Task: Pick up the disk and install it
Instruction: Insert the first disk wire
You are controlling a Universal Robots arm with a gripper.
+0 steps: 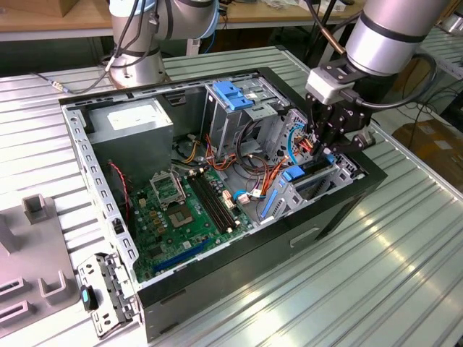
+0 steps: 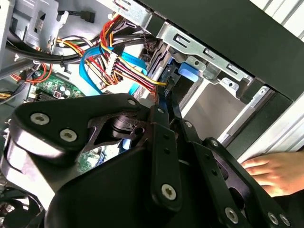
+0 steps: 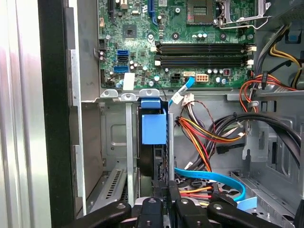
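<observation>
one open computer case (image 1: 239, 267) lies on the ribbed metal table (image 1: 376, 275), its green motherboard (image 1: 181, 217) facing up. in the exterior view the arm (image 1: 391, 36) reaches down over the corner of the case toward that view's right, and the gripper (image 1: 323, 153) sits low among the drive cage (image 1: 304, 191) and the cables. the disk (image 1: 295, 173) stands on edge in that cage, its blue rail end showing just under the fingers.

the first wrist view looks straight down the slot: the disk (image 3: 154, 128) sits upright between two grey metal walls with narrow gaps on each side, and the fingers (image 3: 161, 190) are pressed together on its near edge. the red, yellow and orange wire bundle (image 3: 204, 133) and a thin blue cable (image 3: 213, 178) crowd one side, while the other side is bare sheet metal up to the black case rim.

the second wrist view shows the black gripper linkage (image 2: 161, 156) close up, the blue tab of the disk (image 2: 185, 71) beyond its tips, and a person's hand (image 2: 275, 173) resting outside the case wall.
</observation>
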